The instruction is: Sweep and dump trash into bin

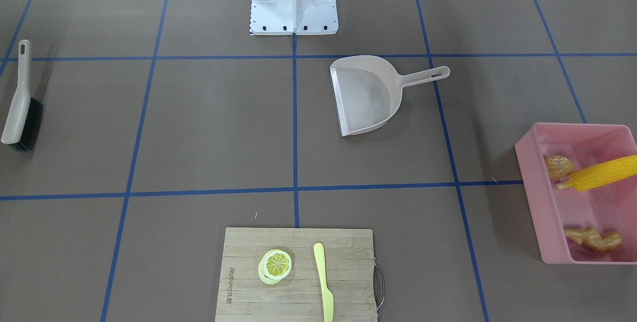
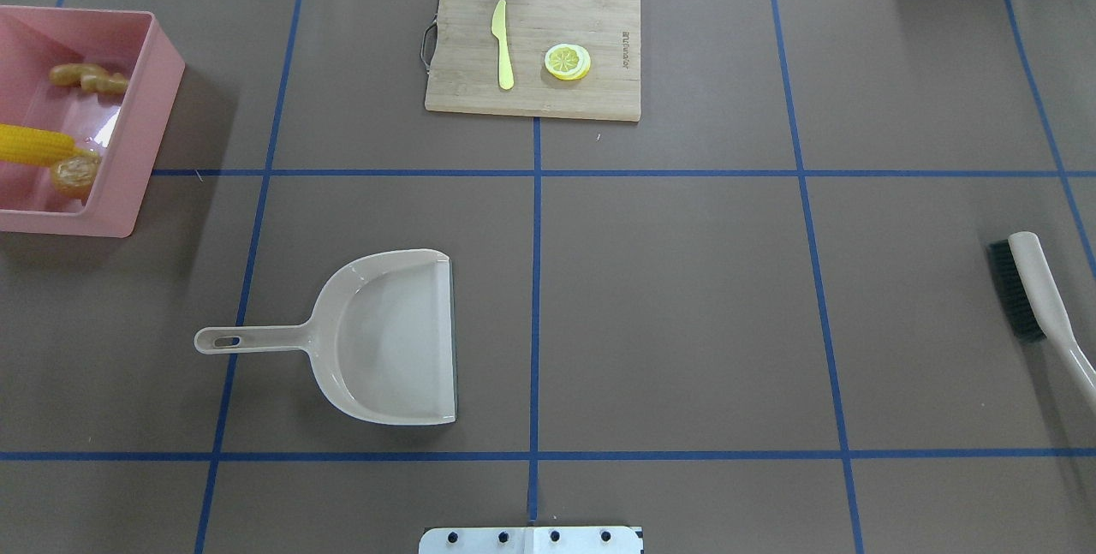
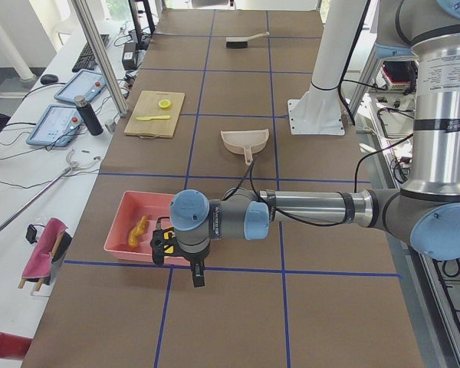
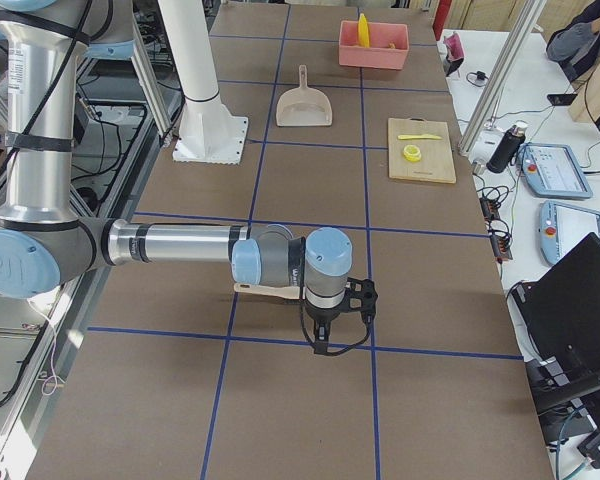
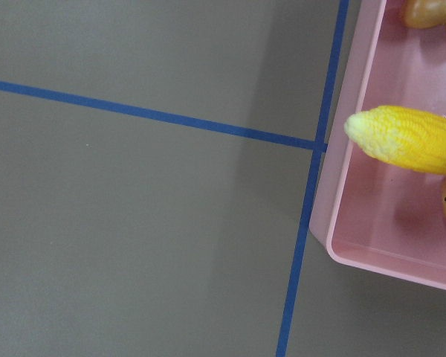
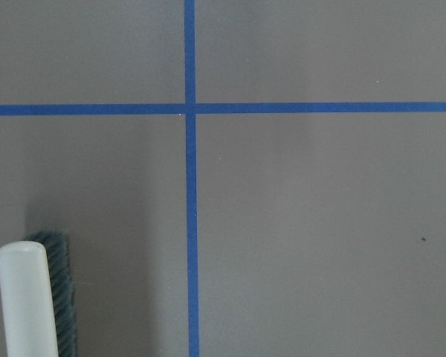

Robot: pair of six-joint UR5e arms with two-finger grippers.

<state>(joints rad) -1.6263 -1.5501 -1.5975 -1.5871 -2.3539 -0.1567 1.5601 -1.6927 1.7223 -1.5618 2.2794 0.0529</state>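
Starting with the biggest thing, the pink bin (image 2: 152,126) sits on the table at the robot's left end. Its long sides run away from the robot. The left arm is the one nearer to it. The right arm is well apart from it, at the other end of the table.

The beige dustpan (image 2: 394,340) lies flat near the middle of the table, with nothing in it. Its handle points toward the bin's end, and its open mouth points toward the right arm's end. The brush (image 2: 1043,288) lies far off on the right side, just beside the right claw (image 4: 338,320).

All three bits of trash are inside the bin. The yellow corn cob (image 2: 34,145) lies across the bin, so its long way runs along the table's length. The tan ginger root (image 2: 90,77) rests toward the bin's far end. The brown potato (image 2: 75,173) sits right next to the corn, on the side nearer the robot.

The left claw (image 3: 185,261) hangs just beside the bin, not over it. In the left wrist view, the bin and the corn lie off to the right side. Only the side views show the two claws, so it cannot be told if their fingers are spread or pressed together.

The job looks done, so no more sweeping seems needed.
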